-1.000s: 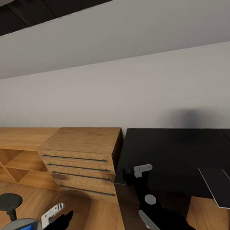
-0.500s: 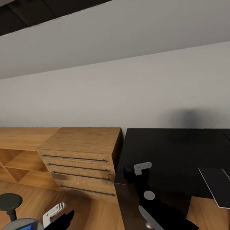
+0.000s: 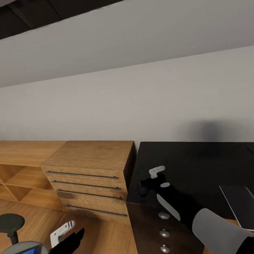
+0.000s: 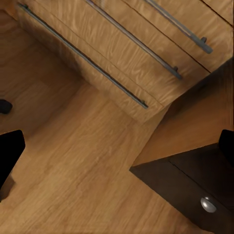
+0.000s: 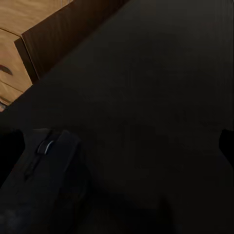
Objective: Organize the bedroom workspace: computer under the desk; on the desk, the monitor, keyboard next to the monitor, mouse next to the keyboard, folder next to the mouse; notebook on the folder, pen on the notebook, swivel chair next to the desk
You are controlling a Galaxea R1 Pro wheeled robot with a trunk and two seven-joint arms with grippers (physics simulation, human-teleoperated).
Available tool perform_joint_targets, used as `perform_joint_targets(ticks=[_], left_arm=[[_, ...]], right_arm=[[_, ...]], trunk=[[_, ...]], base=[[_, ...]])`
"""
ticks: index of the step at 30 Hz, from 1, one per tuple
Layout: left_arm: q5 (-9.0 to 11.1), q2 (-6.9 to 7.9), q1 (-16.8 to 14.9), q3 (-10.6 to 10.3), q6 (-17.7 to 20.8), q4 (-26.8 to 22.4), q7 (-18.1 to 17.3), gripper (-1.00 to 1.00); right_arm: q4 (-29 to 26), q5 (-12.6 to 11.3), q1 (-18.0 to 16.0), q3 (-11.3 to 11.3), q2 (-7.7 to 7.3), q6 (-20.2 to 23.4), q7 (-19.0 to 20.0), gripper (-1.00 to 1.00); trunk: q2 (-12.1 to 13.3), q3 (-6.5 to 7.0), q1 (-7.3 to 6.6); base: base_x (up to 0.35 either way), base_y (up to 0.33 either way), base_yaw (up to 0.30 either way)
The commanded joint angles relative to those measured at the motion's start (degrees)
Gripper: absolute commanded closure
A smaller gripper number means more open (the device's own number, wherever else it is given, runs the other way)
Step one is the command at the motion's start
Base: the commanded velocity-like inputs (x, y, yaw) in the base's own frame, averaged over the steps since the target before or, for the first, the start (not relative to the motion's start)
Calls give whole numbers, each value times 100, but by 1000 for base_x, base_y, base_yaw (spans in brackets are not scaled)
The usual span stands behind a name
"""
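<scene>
The right pincer [image 3: 152, 179] hovers spread over the black desk [image 3: 199, 164], the mouse [image 5: 46, 185] beside one finger; the left pincer [image 3: 67, 232] hangs spread above the floor.

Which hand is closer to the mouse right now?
Right. The right hand hovers over the desk corner by the mouse; the left hand hangs low over the floor near the swivel chair.
</scene>
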Motion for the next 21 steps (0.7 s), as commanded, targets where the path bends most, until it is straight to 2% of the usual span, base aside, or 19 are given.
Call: perform_joint_targets(ticks=[1, 3, 4, 7, 21], left_arm=[[48, -4, -5, -25, -39, -4, 24, -100], [43, -4, -6, -81, -181, -2, 24, -100], [37, -4, -7, -160, -377, 3, 23, -100], [30, 0, -5, -216, -509, 8, 22, -100], [26, 9, -6, -250, -607, 11, 13, -100]], right_arm=[[65, -49, -10, 15, 6, 53, -1, -100], [152, -51, -14, -5, 26, 98, 67, -100], [224, -54, -17, -13, 51, 144, 119, -100], [287, -60, -19, -21, 68, 179, 154, -100], [357, -57, -21, -15, 183, 203, 182, -100]], trunk=[[-4, -6, 0], [-4, -6, 0], [-4, -6, 0], [-4, -6, 0], [-4, -6, 0]], base=[[68, 6, 0], [125, 25, 0], [204, 59, 0], [142, 42, 0], [18, 5, 0]])
